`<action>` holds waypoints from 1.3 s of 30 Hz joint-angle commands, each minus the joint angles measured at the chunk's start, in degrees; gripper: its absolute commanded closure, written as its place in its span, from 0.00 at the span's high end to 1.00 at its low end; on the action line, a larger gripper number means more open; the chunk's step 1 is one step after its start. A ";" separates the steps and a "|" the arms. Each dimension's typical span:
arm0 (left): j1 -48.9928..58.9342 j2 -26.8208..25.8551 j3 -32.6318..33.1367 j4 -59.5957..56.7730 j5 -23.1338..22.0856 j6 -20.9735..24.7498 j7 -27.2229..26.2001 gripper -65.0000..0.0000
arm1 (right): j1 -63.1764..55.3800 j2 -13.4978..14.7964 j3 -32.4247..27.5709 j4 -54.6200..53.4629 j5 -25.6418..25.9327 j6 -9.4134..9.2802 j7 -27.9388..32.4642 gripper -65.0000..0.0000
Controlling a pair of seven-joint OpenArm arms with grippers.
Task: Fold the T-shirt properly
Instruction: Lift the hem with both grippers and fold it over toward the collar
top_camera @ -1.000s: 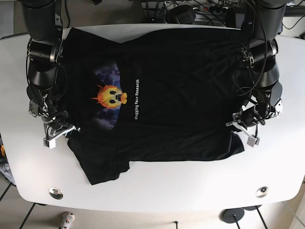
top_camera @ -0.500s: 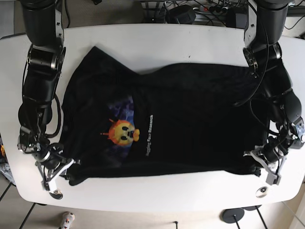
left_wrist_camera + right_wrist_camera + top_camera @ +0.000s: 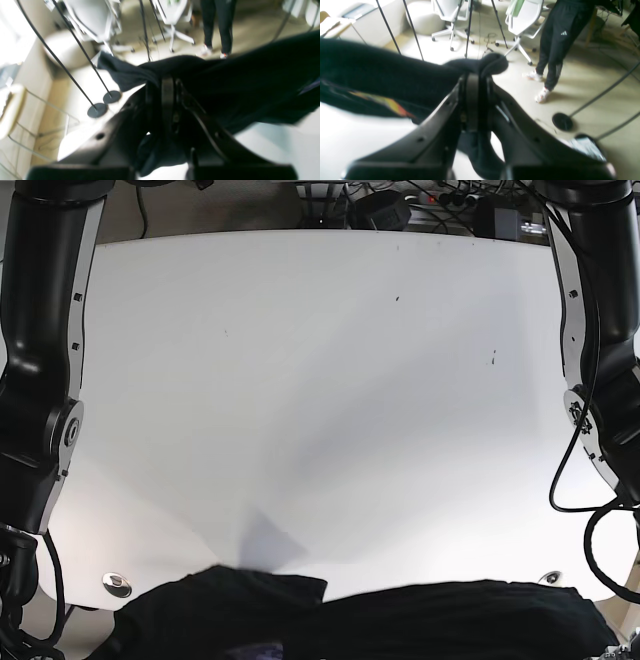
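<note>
The black T-shirt (image 3: 400,620) hangs from my raised grippers along the very bottom of the base view, above the white table's (image 3: 320,380) front edge, with only its upper part showing. Both grippers are below the base view's frame. In the left wrist view my left gripper (image 3: 167,82) is shut on a fold of the T-shirt (image 3: 250,75), which stretches off to the right. In the right wrist view my right gripper (image 3: 476,75) is shut on a bunched edge of the T-shirt (image 3: 382,72), which stretches off to the left with a bit of the print showing.
My two arms run down the table's sides (image 3: 45,330) (image 3: 600,330). Round fittings (image 3: 118,584) (image 3: 549,577) sit near the front corners. Beyond the table a person in black trousers (image 3: 557,37), office chairs (image 3: 520,17) and stand bases (image 3: 97,110) are on the floor.
Both grippers have lifted the T-shirt off the table and toward the front edge. The grippers have moved out of the base view and most of the tabletop now shows white.
</note>
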 commanded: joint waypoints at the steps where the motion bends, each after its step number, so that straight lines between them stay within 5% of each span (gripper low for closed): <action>1: -0.43 -1.31 -0.22 0.61 -0.45 -0.03 0.04 0.00 | 1.60 0.53 0.45 5.14 0.11 -0.01 -1.48 0.03; 7: 21.90 -1.31 -6.28 12.39 -0.53 -0.21 0.92 0.00 | -25.30 -2.11 11.52 25.97 0.11 -0.01 -7.72 0.03; 12: 41.24 0.28 -11.64 18.54 -0.62 -0.29 0.83 0.00 | -45.52 -5.27 17.06 32.83 0.11 0.34 -7.01 0.03; 15: 52.84 2.65 -15.07 22.58 -0.62 -0.38 0.83 0.00 | -56.42 -6.42 18.73 36.43 0.11 2.37 -6.66 0.03; 18: 60.84 4.32 -17.36 25.57 -0.53 -4.60 0.92 0.00 | -65.12 -7.03 20.05 39.95 0.11 2.63 -6.57 0.03; 34: 78.51 3.97 -21.23 31.46 -0.36 -4.82 1.01 0.01 | -87.10 -8.09 22.25 51.03 0.11 2.63 -7.01 0.04; 36: 80.09 3.97 -21.40 31.46 -0.53 -4.82 1.62 0.25 | -89.39 -8.09 22.25 51.11 0.11 2.63 -7.01 0.10; 39: 80.36 4.06 -24.83 31.46 -0.53 -4.82 6.19 0.64 | -92.46 -8.17 23.39 53.22 0.20 2.63 -6.75 0.52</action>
